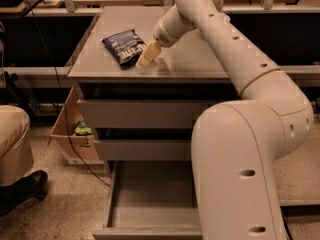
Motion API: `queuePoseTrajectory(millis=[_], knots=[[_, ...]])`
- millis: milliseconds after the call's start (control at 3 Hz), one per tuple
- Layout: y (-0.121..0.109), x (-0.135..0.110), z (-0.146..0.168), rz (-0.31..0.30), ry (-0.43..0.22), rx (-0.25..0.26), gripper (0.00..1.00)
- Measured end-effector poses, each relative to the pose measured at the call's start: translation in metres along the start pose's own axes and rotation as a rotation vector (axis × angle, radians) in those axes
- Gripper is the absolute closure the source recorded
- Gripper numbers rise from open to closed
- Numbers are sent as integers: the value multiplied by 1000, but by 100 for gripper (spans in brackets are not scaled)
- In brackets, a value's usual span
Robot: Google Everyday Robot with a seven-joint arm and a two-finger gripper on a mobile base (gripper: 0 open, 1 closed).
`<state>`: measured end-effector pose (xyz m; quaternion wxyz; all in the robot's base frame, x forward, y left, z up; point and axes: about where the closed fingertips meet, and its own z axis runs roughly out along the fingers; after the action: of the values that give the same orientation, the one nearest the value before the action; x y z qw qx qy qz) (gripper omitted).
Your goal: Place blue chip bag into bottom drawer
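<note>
Hanging beside blue chip bag [124,45] on cabinet top [100,65]: tool [146,56], grip indiscernible; bottom drawer [150,209] open over speckled floor [60,199]

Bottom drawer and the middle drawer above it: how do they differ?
The bottom drawer is pulled far out, the middle drawer pushed in. The bottom drawer's inside floor shows; the middle drawer shows only its front. Both are grey with plain flat fronts. The gripper is over the cabinet top, beside the blue chip bag.
</note>
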<state>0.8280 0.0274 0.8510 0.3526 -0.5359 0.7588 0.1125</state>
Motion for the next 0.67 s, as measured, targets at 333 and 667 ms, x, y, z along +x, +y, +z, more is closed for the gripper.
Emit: queuePoseTrajectory(millis=[333, 667], knots=[[-5, -4, 20, 67, -67, -34, 0], [-8, -18, 24, 92, -128, -59, 0]])
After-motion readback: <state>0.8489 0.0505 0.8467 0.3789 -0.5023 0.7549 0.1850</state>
